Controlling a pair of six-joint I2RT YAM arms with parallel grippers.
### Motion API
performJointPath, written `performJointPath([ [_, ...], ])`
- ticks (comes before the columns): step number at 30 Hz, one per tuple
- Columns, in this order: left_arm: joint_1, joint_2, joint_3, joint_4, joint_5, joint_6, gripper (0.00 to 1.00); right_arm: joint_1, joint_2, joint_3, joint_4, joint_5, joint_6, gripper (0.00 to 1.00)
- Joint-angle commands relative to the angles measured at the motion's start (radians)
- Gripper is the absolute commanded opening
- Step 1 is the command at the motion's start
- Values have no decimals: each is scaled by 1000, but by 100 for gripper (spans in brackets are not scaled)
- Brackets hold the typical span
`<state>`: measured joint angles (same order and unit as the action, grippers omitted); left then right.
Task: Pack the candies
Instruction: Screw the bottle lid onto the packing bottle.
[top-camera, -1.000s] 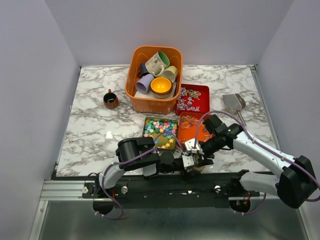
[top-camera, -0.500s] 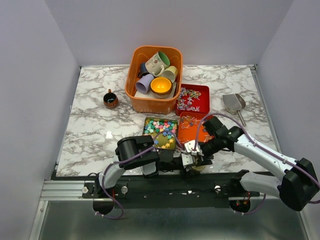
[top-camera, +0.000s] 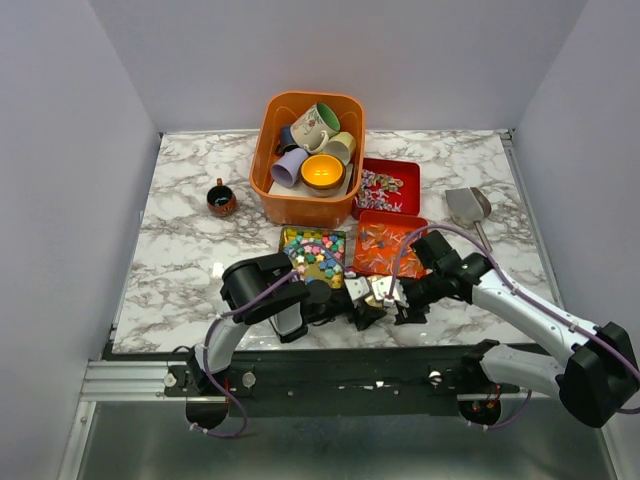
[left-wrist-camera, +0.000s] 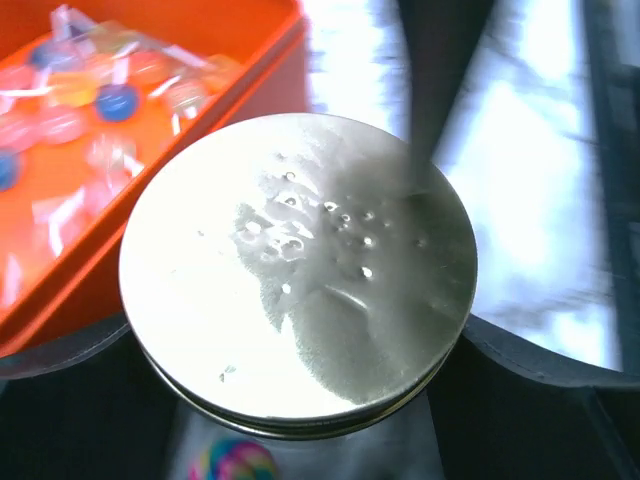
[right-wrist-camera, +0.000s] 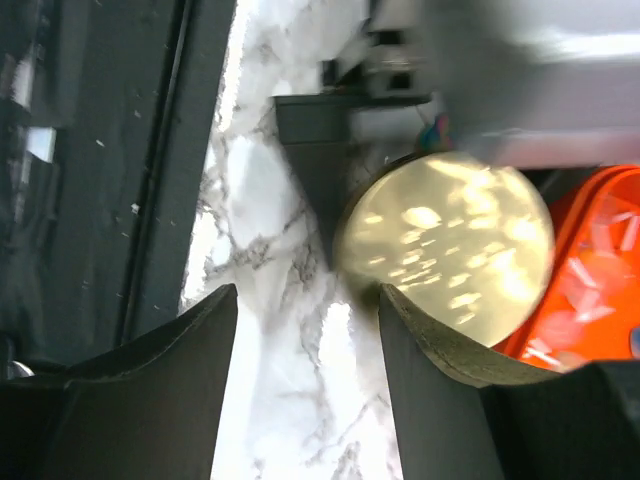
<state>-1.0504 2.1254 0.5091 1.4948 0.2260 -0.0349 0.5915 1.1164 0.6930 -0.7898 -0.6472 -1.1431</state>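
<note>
Left pincer (left-wrist-camera: 295, 365): wide open, its fingers pressed against both sides of a round silver metal lid (left-wrist-camera: 300, 260), which it holds flat side up. I cannot tell whether a jar hangs under the lid.

Right pincer (right-wrist-camera: 305, 325): wide, nothing between its fingers. The lid sits just beyond its tips, off to one side.

Just past the left pincer: a shallow orange plastic tray (left-wrist-camera: 262, 62), its wall almost touching the lid's rim. It holds the mixed-colour sweets with pale wrapper ends (left-wrist-camera: 95, 95).

Change over the last second: the left pincer has come forward from the counter's (top-camera: 180, 250) near edge, and the lid has come with it. The orange tray has slid away from the arm bases, and so has the small rectangular tin (top-camera: 288, 238) of speckled multicolour sweets (top-camera: 314, 250). The red tray (top-camera: 408, 166) beyond them has slid as well. The tin now sits slightly skewed.

Further out, unmoved: orange basket of ceramic mugs (top-camera: 300, 205), metal scoop (top-camera: 466, 205).

Reading: the sweets remain in their trays and no spill is visible, so nothing is packed yet. The work looks to be on the lid, so packing is at an early stage. The trays are crowding the pincers, and another nudge could tip sweets out.
</note>
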Motion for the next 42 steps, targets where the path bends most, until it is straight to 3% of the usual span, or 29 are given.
performJointPath([
  [1,102,39,-24,190,-323,38,0,-5,-9,-61,-98,113,-21,65],
  [8,102,50,-23,188,-251,38,0,-7,-1,-14,-65,92,28,65],
  [15,87,36,-70,189,-33,67,0,-84,8,106,-55,29,153,67],
  [22,79,21,-101,188,199,181,0,-136,45,152,-51,-51,103,87],
  [28,78,8,-127,185,412,147,0,-136,103,158,-26,-118,4,90],
  [31,72,14,-130,185,444,124,0,-131,161,197,-54,-164,-46,90],
  [35,70,27,-110,167,447,115,0,-114,240,243,-63,-198,-66,80],
  [42,70,34,-104,162,417,116,0,-62,253,197,-6,-174,-115,76],
])
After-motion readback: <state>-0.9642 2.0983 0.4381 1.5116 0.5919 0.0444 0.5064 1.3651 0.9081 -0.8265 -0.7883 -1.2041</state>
